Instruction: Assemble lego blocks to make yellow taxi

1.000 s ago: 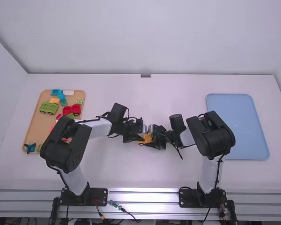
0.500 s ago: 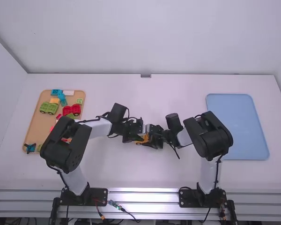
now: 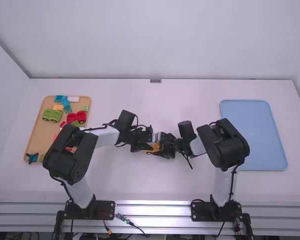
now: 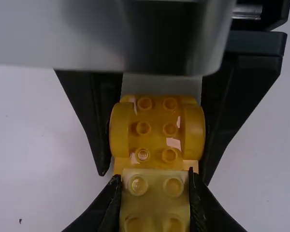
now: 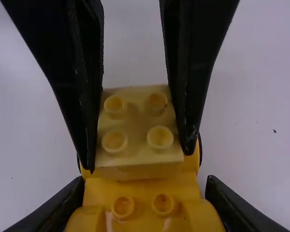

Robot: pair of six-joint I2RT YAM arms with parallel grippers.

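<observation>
Left wrist view: left gripper (image 4: 155,180) closed narrow on a pale yellow block (image 4: 155,202), pads to its sides, studs exposed. Ahead, the deeper yellow taxi body (image 4: 155,128), flanked by rounded fenders (image 4: 120,130). Likely light, stiff plastic; no give expected, smooth faces may skid if gripped askew. Best hold for the block: two opposite flat sides, low, studs free. Right wrist view: right gripper (image 5: 145,187) has the body clamped across its width. Curved fenders offer poorer purchase; I'd favour the straight flanks, squarely. Block meets body here; can't tell if it is fully seated. Judged step: pressing the two together; a tilted push could twist the body or pop a joint. High view, twelve at the far edge: taxi parts at the centre, between the grippers. White table (image 3: 140,185), smooth, matt-looking. Wooden tray (image 3: 35,137) at nine o'clock, carrying a green wheeled piece (image 3: 52,115), red wheeled piece (image 3: 76,117) and other bricks. Blue tray (image 3: 253,135) at three. Pale wall (image 3: 155,40) beyond twelve; even light.
</observation>
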